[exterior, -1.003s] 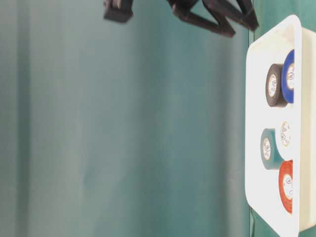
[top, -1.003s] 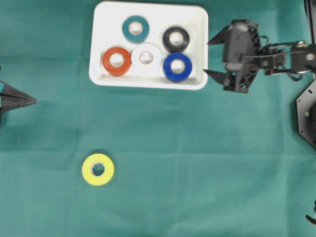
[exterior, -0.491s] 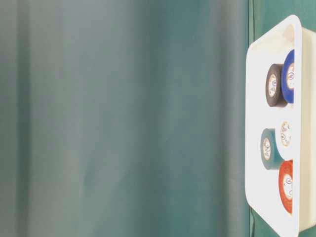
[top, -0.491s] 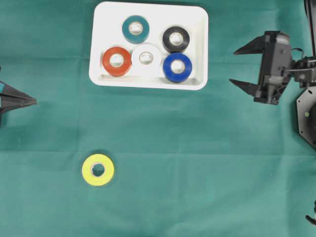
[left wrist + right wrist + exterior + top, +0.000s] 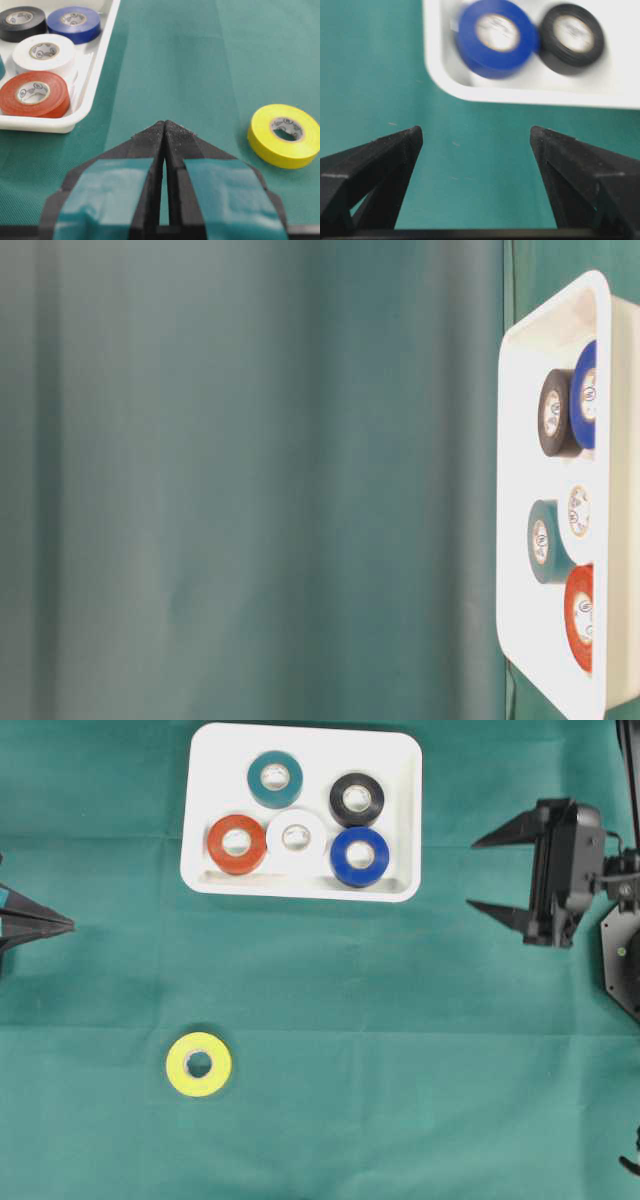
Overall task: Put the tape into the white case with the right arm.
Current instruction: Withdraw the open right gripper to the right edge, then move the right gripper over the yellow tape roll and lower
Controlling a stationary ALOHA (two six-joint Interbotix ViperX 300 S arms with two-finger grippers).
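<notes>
A yellow tape (image 5: 199,1064) lies flat on the green cloth at the lower left, alone; the left wrist view has this tape (image 5: 284,135) off to the right. The white case (image 5: 220,760) sits at the top centre and holds several rolls: teal, black, red, white and blue (image 5: 359,856). My right gripper (image 5: 470,875) hangs open and empty to the right of the case, fingers pointing left. In its wrist view the right gripper (image 5: 476,132) frames bare cloth below the case corner (image 5: 520,95). At the left edge my left gripper (image 5: 72,925) is shut on nothing, as the left wrist view (image 5: 164,124) confirms.
The table-level view shows only the case (image 5: 515,490) with its rolls and green cloth, no arm. Part of the right arm's base (image 5: 622,950) stands at the right edge. Green cloth covers the table between case and yellow tape.
My right gripper has drawn back to the right, away from the case's right side, and left the table-level view. It stayed open. The left gripper and the tapes did not move.
</notes>
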